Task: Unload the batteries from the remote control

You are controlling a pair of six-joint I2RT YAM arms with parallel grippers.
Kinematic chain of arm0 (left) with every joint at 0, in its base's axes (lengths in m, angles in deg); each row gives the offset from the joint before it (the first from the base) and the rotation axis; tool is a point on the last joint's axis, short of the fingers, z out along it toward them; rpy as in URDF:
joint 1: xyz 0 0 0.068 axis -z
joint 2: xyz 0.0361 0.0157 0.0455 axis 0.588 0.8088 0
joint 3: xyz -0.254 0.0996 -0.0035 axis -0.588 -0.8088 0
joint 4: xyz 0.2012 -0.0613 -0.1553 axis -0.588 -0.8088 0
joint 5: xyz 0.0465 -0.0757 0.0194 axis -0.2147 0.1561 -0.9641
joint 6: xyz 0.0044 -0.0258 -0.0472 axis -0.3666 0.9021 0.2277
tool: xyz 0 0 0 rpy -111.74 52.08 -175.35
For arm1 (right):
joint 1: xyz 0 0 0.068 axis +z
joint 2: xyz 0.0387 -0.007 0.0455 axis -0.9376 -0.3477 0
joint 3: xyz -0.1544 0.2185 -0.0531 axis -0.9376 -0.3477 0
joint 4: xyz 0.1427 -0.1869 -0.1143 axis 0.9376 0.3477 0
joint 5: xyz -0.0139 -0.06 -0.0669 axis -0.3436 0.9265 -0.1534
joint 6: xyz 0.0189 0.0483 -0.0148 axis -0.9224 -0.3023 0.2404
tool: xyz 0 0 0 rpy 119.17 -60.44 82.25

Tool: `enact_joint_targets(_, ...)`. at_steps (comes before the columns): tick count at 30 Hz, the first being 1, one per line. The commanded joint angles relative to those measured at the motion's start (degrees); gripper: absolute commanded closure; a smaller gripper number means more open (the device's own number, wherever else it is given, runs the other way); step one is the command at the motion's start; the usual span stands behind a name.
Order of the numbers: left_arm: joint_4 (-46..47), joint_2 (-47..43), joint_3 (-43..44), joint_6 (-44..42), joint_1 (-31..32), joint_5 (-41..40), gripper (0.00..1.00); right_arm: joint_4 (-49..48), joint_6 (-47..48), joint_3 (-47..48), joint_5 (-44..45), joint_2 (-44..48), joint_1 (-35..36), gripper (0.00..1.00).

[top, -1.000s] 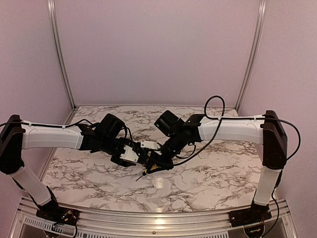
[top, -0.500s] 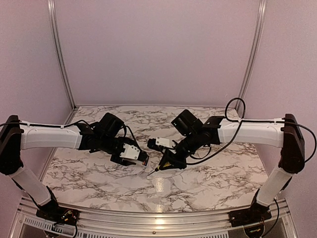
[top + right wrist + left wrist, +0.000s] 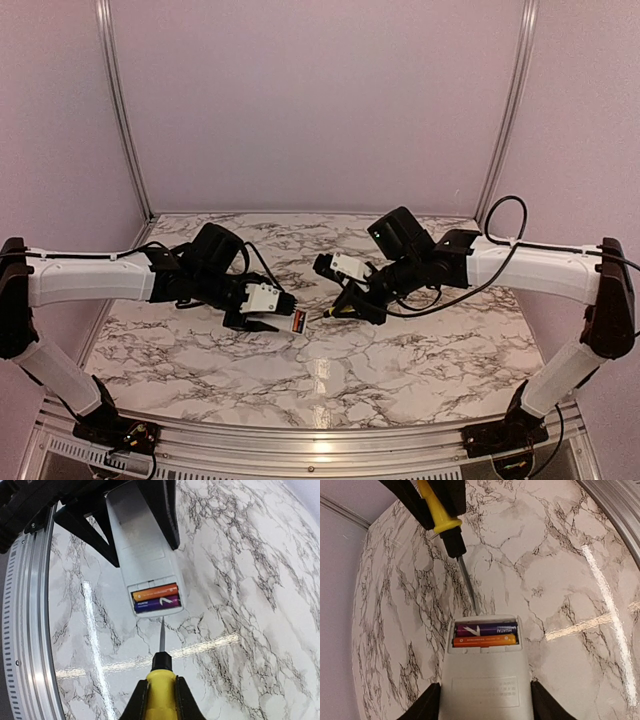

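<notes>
Our left gripper (image 3: 485, 705) clenches the flat white plastic remote control (image 3: 485, 680). Orange and purple cylindrical batteries (image 3: 485, 635) lie in its open bay, just ahead of that gripper. Our right gripper (image 3: 160, 705) grasps a yellow-handled screwdriver (image 3: 161, 677), its tip by the bay. Beneath both we see a grey-veined white marble tabletop (image 3: 240, 580), with lilac walls (image 3: 320, 100) beyond.

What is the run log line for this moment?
left gripper: holds remote | bay: open | batteries: two, inside | right gripper: holds screwdriver | tip: at bay edge

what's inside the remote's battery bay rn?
An orange battery and a purple battery lie side by side, filling the open bay of the remote control. Whatever sits beneath or behind the two cells is covered by them.
</notes>
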Motion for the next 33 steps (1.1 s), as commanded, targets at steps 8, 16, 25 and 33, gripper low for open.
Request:
enact_joint_targets(8,-0.55,-0.78,1.11,3.57,0.12,4.74,1.0,-3.58,-0.24,2.32,2.87,-0.09,-0.1,1.0)
enact_joint_targets(16,-1.41,0.26,2.04,3.65,0.12,5.35,1.0,-4.78,0.18,2.57,3.0,0.38,-0.1,1.0)
enact_joint_targets(25,-1.86,1.08,2.39,3.56,0.12,5.56,1.0,-5.41,0.29,2.66,2.1,0.64,-0.06,1.0)
enact_joint_targets(33,-1.85,1.8,2.35,3.97,0.12,5.78,1.0,-6.03,0.27,1.94,2.03,1.81,-0.1,1.0)
